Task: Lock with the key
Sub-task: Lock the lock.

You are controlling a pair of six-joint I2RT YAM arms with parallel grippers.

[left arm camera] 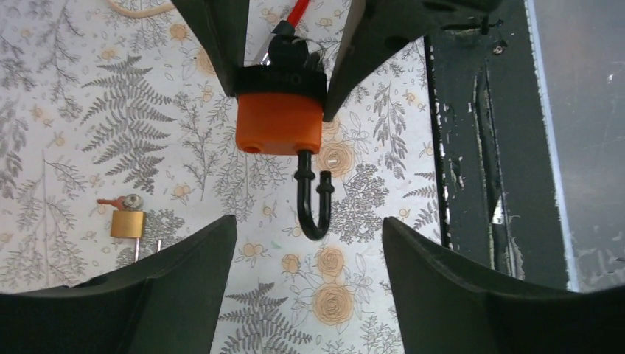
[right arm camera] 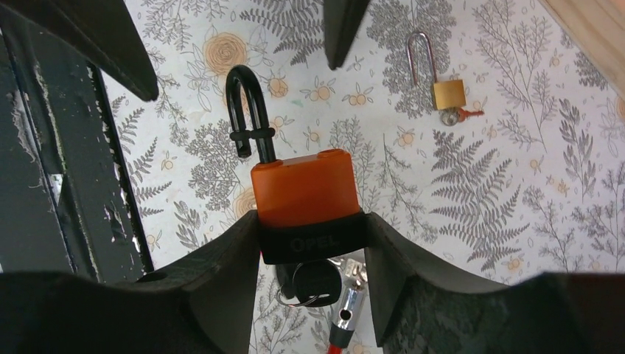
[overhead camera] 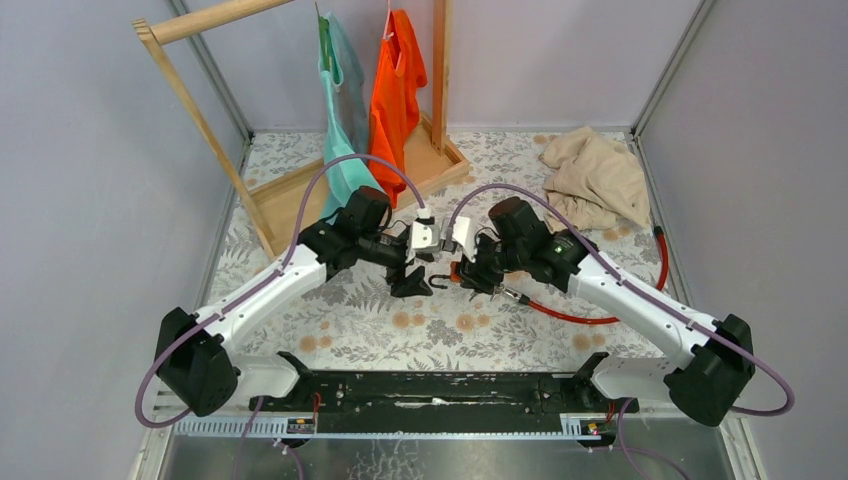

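An orange padlock (right arm camera: 306, 195) with a black base band sits between my right gripper's (right arm camera: 309, 228) fingers, which are shut on it. Its black shackle (right arm camera: 247, 103) is open, the short leg free of the body. A black-headed key (right arm camera: 313, 284) on a ring sticks out of the lock's underside. In the top view the right gripper (overhead camera: 470, 272) holds the padlock (overhead camera: 455, 272) above mid-table, shackle toward my left gripper (overhead camera: 415, 283). The left gripper (left arm camera: 308, 243) is open and empty, its fingers on either side of the shackle tip (left arm camera: 313, 206) without touching it.
A small brass padlock (right arm camera: 448, 94) with a red key lies open on the floral cloth; it also shows in the left wrist view (left arm camera: 127, 223). A red cable (overhead camera: 560, 312) trails below the right arm. A wooden rack (overhead camera: 300, 190) with hanging shirts and a beige cloth (overhead camera: 595, 180) stand at the back.
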